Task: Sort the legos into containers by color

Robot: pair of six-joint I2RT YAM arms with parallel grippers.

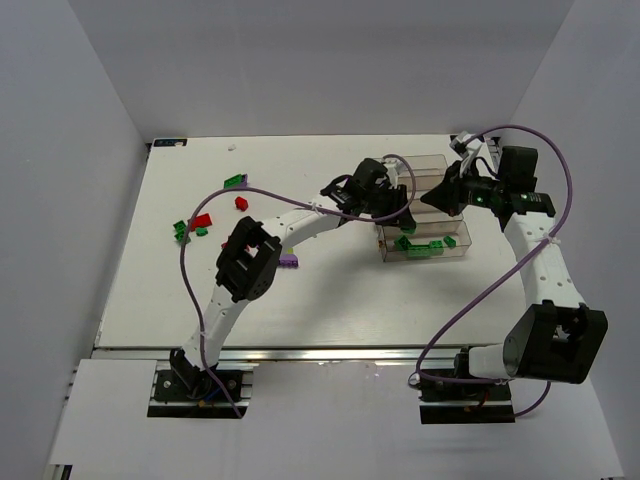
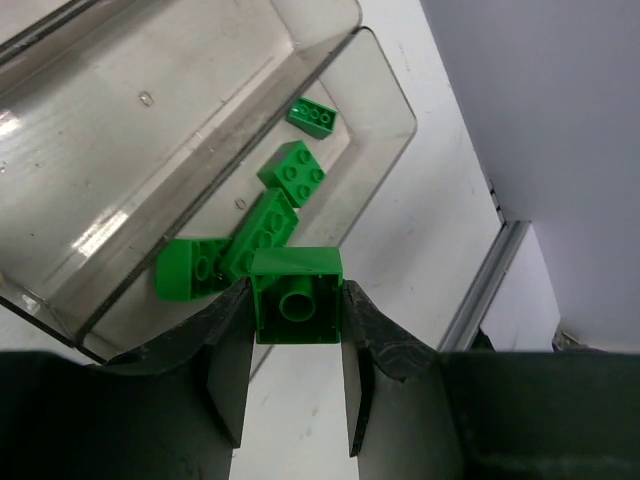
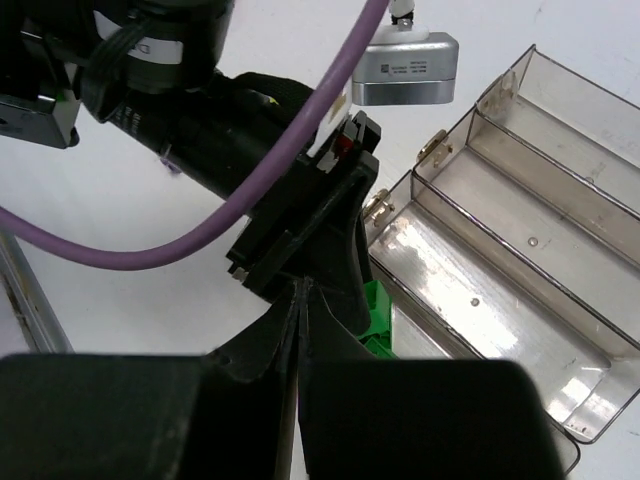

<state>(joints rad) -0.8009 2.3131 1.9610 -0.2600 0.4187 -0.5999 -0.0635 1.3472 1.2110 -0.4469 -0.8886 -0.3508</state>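
Over the end bin (image 2: 375, 95) of the clear container row (image 1: 437, 172) — the bin closest to the arm bases — your left gripper (image 2: 296, 312) hangs with its jaws part open. They are clamped on a green 2x2 brick (image 2: 297, 272). The brick sits square between the two fingers, its hollow underside facing the wrist camera, and it is above the bin's near rim.

Inside that bin, four more green bricks (image 2: 293, 172) lie loose on the floor, two of them touching. The other bins of the row (image 3: 520, 215) show nothing inside where the right wrist view takes them in.

Above the middle of the row, your right gripper (image 3: 297, 300) points at the left gripper's body. Its fingers are pressed together with only a thin seam between them, and nothing is held.

Well to the left of the row, loose legos lie on the white table (image 1: 330, 300) — a green brick (image 1: 235, 181), a red brick (image 1: 241, 202), another red one (image 1: 202, 222) and a green cluster (image 1: 181, 230). A purple brick (image 1: 288, 262) sits at the left arm's edge.
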